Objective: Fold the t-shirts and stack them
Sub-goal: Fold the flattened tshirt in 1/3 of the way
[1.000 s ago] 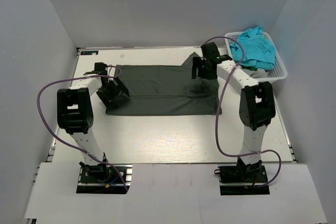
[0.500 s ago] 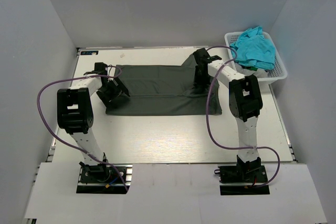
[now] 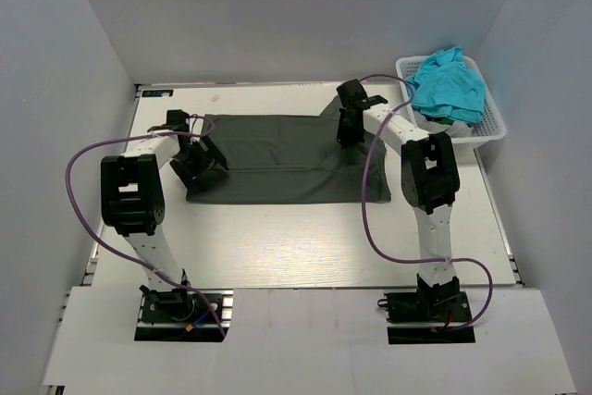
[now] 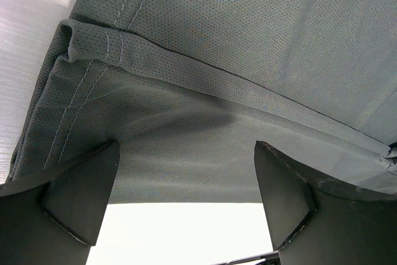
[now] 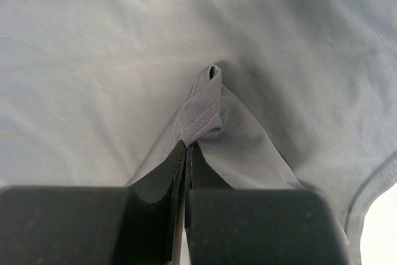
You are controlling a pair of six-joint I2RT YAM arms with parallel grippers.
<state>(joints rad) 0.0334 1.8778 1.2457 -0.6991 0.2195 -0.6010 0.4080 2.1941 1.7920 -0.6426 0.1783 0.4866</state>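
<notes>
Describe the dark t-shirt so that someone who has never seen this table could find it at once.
On the far half of the white table, a dark grey t-shirt lies spread as a wide rectangle. It is the only dark garment; the turquoise t-shirts sit heaped in the white basket at the far right corner.

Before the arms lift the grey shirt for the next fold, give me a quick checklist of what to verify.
1. Right gripper shut on a pinch of the grey shirt: ok.
2. Left gripper gripping too: not ok, jaws wide apart at the shirt's edge.
3. Number of layers in the right pinch: cannot tell.
4. Blue shirts inside the basket, off the grey one: ok.
5. Grey shirt fully on the table: ok.
</notes>
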